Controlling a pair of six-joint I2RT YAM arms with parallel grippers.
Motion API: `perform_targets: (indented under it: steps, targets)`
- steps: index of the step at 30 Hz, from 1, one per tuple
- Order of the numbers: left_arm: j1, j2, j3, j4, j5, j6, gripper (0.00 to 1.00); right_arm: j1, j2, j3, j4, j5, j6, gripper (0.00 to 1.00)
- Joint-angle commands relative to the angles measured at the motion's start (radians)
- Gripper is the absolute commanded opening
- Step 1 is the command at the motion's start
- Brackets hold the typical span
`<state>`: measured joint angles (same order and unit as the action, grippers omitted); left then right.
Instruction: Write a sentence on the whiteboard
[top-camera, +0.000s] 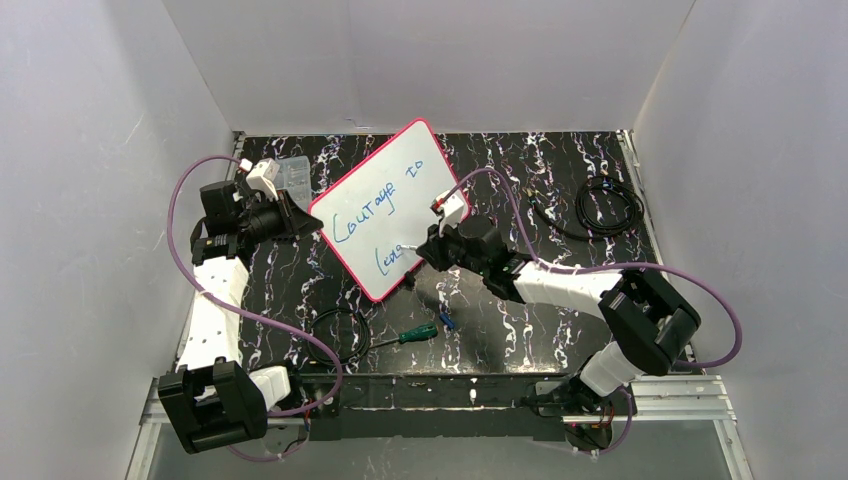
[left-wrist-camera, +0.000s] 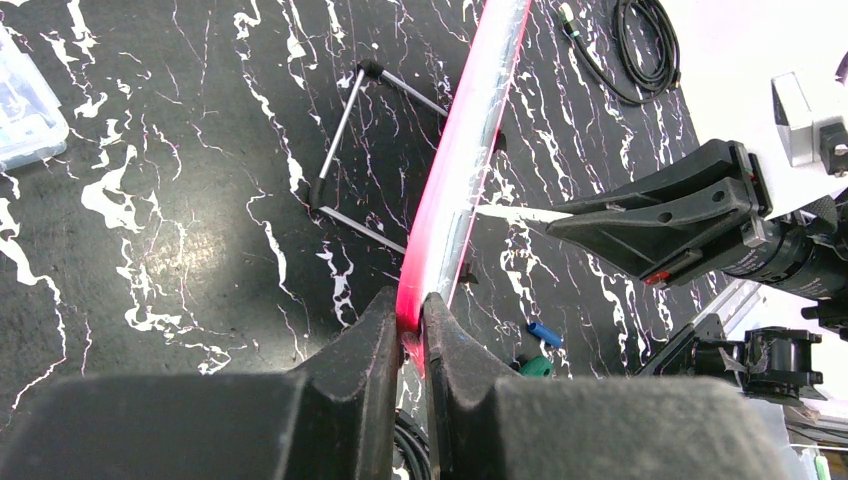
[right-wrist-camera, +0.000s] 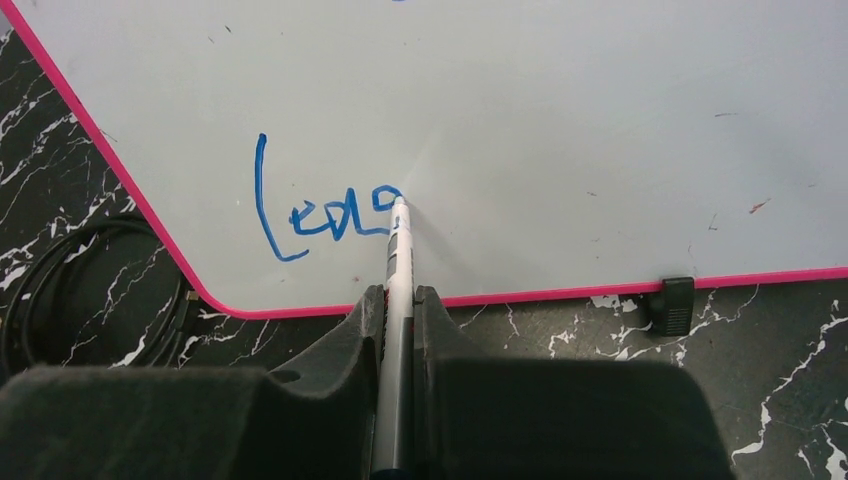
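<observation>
Leaning left of centre on the black marbled worktop (top-camera: 500, 335), the whiteboard (top-camera: 390, 175) bears the sentence (top-camera: 365, 222) in blue. Its lower line ends just left of the right claw (right-wrist-camera: 398, 300), which is clenched on a marker (right-wrist-camera: 399, 240) whose tip touches the last letter. The left claw (left-wrist-camera: 410, 315) pinches the board's pink edge.

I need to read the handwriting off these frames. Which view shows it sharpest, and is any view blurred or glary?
Right wrist: sentence sharp, unevenly lit near the marker tip. Top external: whiteboard small, writing still legible. Left wrist: whiteboard edge-on, blurred and glowing pink near the left gripper, no writing visible.
</observation>
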<state>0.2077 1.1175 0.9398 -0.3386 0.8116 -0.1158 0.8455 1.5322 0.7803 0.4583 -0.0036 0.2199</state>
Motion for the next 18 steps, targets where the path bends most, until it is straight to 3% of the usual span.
perform_targets:
  steps: [1, 10, 18]
  targets:
    - [-0.004, -0.004, -0.007, -0.016, -0.009, 0.024, 0.00, -0.006, -0.011, 0.074, 0.028, 0.067, -0.036, 0.01]
    - [-0.004, -0.006, -0.007, -0.013, -0.008, 0.020, 0.00, -0.006, -0.011, 0.122, 0.047, 0.066, -0.053, 0.01]
    - [-0.004, -0.007, -0.008, -0.012, -0.008, 0.020, 0.00, -0.005, -0.005, 0.061, 0.048, 0.047, -0.023, 0.01]
